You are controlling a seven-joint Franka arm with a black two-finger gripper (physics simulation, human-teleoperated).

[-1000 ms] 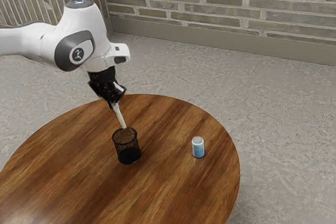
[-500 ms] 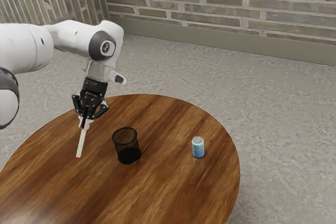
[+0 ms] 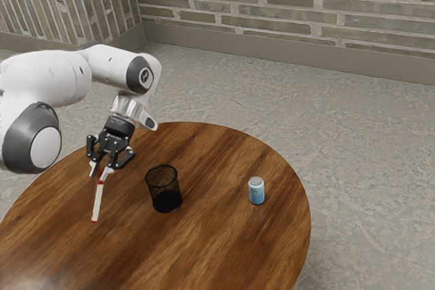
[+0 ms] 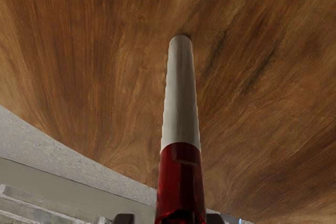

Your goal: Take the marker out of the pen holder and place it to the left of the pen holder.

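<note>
The gripper (image 3: 100, 172) stood fingers-apart about the marker (image 3: 97, 202), toward the table (image 3: 224, 236) edge at the exterior view's left; it seemed light, stiff, best pinched mid-barrel.

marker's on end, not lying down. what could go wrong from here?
Toppling: the fingers stand apart around the red upper end of the marker, so with no grip on it, it may tip over.

Rolling: it looks round, so after a fall it might roll across the table, perhaps into the pen holder.

Snagging: its upper end sits close to the fingers, so backing off crookedly could knock it.
</note>
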